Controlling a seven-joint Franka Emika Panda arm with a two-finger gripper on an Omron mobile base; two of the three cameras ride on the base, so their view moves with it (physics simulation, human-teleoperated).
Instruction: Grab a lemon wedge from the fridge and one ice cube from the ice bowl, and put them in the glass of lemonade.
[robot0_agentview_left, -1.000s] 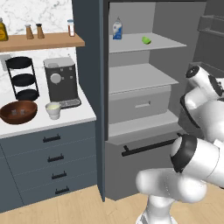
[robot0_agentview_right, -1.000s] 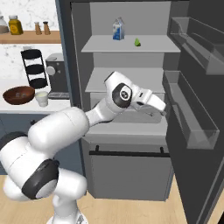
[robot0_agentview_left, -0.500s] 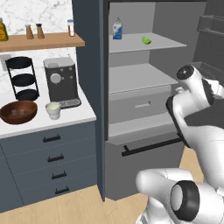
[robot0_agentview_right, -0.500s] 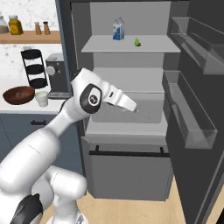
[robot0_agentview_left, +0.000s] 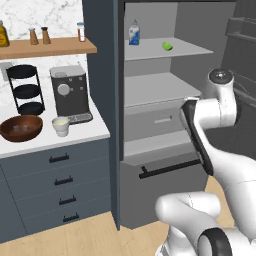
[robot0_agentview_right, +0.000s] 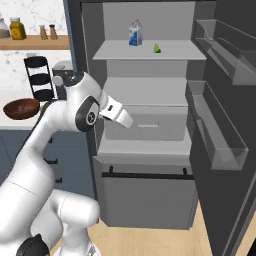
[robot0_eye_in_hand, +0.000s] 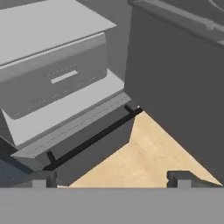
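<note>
lemon wedge (robot0_agentview_left: 167, 46) right of carton (robot0_agentview_left: 133, 32) on fridge (robot0_agentview_left: 165, 120) top shelf, ice bowl (robot0_agentview_left: 20, 127) left of glass of lemonade (robot0_agentview_left: 61, 125) on counter (robot0_agentview_left: 85, 131)

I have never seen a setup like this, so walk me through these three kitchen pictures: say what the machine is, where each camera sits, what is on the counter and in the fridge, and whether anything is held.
The machine is a white robot arm on a base that can drive, in a computer-rendered kitchen. Two cameras ride on the base behind the arm, one to its left and one to its right. The third camera sits on the hand and looks along the gripper, here down at the fridge's lower drawer front and the wooden floor.

The fridge stands open. On its top shelf are a small carton and, apart from it, the lemon wedge.

On the counter sit a brown wooden bowl with ice cubes, a small cup of lemonade, a coffee machine and a black tiered rack.

The gripper is open and holds nothing.
</note>
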